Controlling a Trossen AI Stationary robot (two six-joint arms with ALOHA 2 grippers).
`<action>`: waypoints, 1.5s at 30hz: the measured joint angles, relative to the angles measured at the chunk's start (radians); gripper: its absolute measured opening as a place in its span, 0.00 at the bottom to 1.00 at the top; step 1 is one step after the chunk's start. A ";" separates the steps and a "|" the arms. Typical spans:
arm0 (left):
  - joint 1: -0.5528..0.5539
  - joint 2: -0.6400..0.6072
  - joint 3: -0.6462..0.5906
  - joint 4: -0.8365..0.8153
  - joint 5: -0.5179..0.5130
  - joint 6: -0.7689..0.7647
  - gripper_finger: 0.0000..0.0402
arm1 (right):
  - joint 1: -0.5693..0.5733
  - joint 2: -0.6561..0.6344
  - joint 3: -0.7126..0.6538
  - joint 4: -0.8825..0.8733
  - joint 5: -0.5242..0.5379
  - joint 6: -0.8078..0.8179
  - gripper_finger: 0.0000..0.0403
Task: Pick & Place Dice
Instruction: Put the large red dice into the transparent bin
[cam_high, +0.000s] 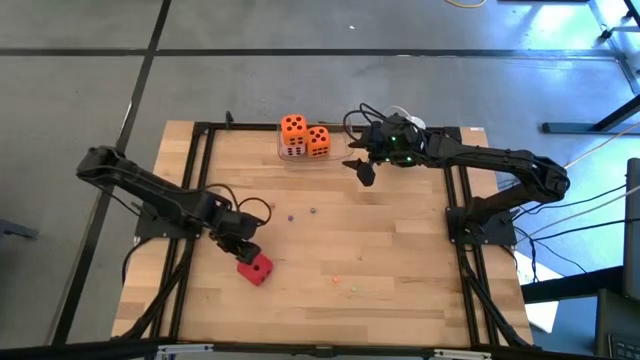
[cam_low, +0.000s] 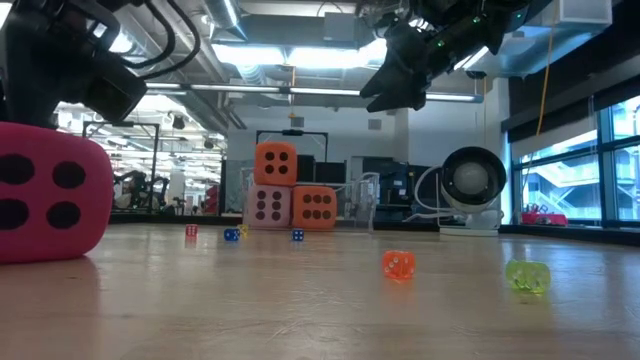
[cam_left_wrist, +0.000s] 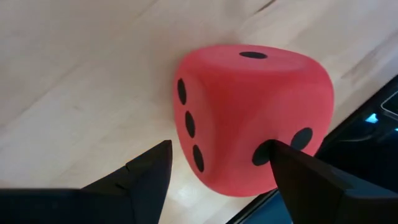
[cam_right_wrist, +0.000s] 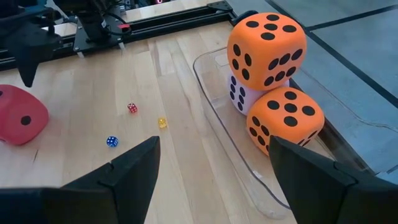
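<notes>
Red die (cam_high: 255, 268): on the table (cam_high: 400, 250) near its front left edge, resting on the wood, with the left gripper (cam_high: 243, 250) just above and beside it, jaws released and straddling one corner without clamping; one finger (cam_left_wrist: 305, 180) lies against the die's face. Two orange dice (cam_high: 293, 126) (cam_high: 318, 139) and one pink die (cam_low: 268, 205): stacked in a clear tray (cam_right_wrist: 236, 155) at the table's far edge, one orange on top of the pink, the other orange beside the pink. Right gripper (cam_high: 362, 168): raised above the table just right of the tray, jaws released, holding nothing; small dice (cam_low: 398, 264) lie scattered mid-table.
</notes>
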 joint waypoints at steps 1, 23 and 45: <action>0.000 0.003 -0.010 0.004 0.010 0.000 0.63 | 0.000 0.000 0.000 0.000 0.000 0.000 0.74; 0.000 0.007 -0.038 0.132 0.019 0.063 0.20 | 0.000 0.000 0.000 0.000 0.004 -0.020 0.74; 0.002 -0.065 -0.040 0.235 -0.010 0.071 0.17 | 0.020 0.000 0.000 0.041 -0.240 0.006 0.74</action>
